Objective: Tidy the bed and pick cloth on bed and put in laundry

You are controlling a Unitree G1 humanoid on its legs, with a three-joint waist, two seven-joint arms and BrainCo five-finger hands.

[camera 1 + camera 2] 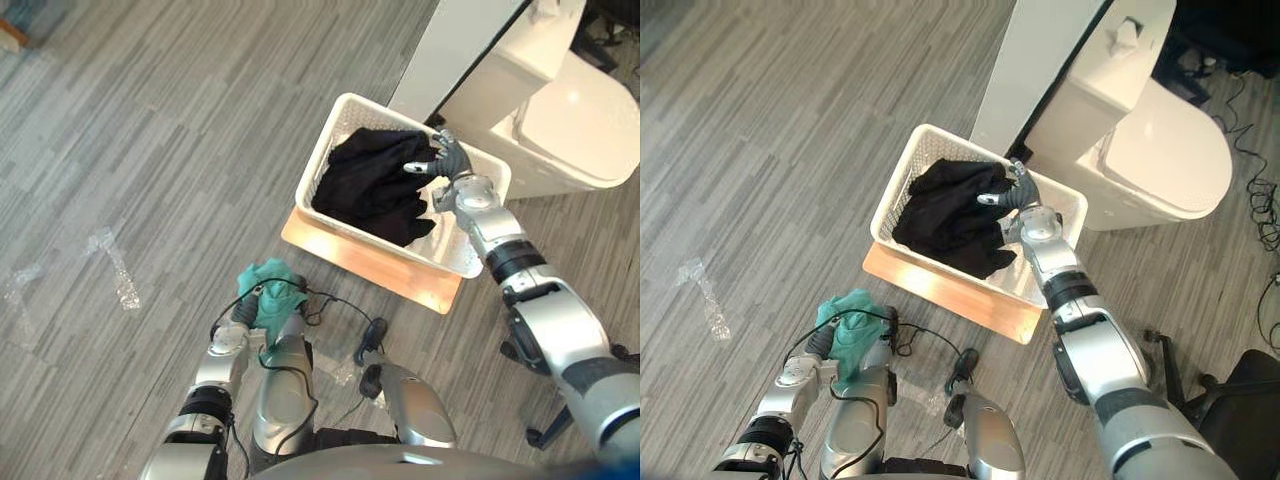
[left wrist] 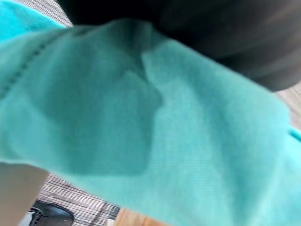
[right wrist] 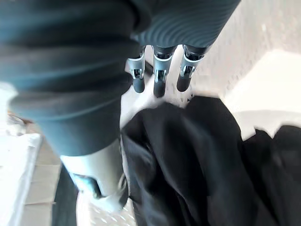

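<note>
Black cloth [image 1: 370, 185] lies inside basket [image 1: 330, 125]. Right hand [image 1: 445, 160] is just above it, fingers [image 3: 159, 82] straight and apart, holding nothing. Lift this hand straight up first, so no fold catches on fingertip and comes out. Teal cloth [image 1: 852, 335] is bunched over left hand [image 1: 818, 345], in the air above floor, well apart from basket; cannot tell how hand holds it. Carry it over rim and release only above black cloth. Do not push basket off board [image 1: 400, 275].

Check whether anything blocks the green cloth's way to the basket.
Nothing lies on the floor between green cloth and basket, but the right hand hangs over the basket, above the black cloth.
</note>
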